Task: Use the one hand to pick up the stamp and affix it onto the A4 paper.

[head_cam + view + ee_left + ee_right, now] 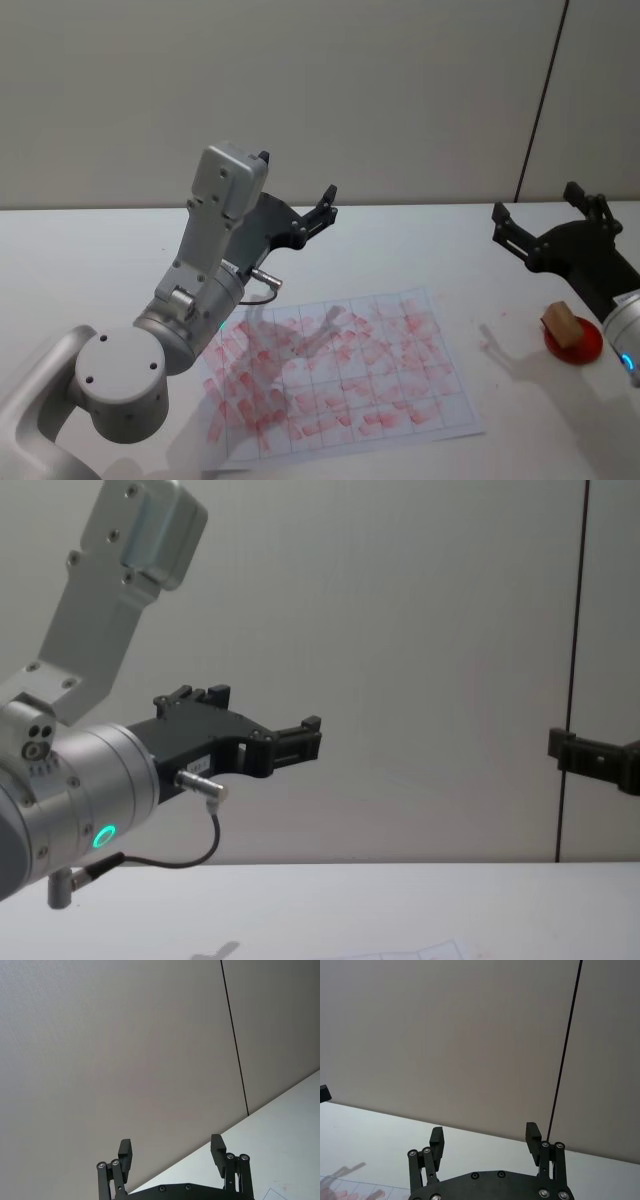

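The stamp (562,322), a small tan block, stands on a round red ink pad (575,342) at the right side of the table. My right gripper (537,205), black and on the arm with the blue ring light, hangs open in the air above and behind the stamp, touching nothing. Its spread fingers (436,1140) face the wall. The A4 paper (340,380) lies flat in the middle, printed with a grid and covered in red stamp marks. My left gripper (298,185), on the arm with the green ring light, is raised over the paper's far left side, open and empty.
The white table (90,260) ends at a plain wall with a dark vertical seam (572,670). The bulky left arm (190,300) overhangs the paper's left part. In the chest view the left gripper (265,715) and the right gripper (590,755) both sit high above the table.
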Available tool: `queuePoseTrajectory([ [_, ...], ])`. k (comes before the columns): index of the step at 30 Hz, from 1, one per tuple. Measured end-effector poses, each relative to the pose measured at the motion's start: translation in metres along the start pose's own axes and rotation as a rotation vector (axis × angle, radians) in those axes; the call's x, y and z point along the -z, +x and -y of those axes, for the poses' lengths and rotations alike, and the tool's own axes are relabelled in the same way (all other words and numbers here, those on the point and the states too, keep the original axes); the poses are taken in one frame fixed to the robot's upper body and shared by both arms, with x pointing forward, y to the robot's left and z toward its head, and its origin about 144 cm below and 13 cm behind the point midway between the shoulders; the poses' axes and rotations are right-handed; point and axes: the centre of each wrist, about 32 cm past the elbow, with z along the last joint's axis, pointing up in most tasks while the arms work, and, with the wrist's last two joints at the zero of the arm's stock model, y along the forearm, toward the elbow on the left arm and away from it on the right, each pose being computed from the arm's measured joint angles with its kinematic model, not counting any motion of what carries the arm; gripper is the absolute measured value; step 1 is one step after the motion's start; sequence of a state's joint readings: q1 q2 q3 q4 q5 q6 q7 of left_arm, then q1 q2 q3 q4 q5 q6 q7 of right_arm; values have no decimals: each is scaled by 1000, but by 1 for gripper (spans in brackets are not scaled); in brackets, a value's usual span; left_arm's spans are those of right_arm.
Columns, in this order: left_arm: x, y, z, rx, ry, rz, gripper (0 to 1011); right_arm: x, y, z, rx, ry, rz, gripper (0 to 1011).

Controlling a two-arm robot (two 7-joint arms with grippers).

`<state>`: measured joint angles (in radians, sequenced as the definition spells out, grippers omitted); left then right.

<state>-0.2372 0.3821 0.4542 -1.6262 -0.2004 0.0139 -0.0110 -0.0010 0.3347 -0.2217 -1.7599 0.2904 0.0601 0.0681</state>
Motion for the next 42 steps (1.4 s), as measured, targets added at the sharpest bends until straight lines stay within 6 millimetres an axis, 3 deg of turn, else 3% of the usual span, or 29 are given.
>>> queuePoseTrajectory([
  [20,0,0,0,0,0,0,1001,-1,25,-10,-8,-231,-5,1001],
  [42,0,0,0,0,0,0,1001,14,36,15,44,-449,-7,1001],
])
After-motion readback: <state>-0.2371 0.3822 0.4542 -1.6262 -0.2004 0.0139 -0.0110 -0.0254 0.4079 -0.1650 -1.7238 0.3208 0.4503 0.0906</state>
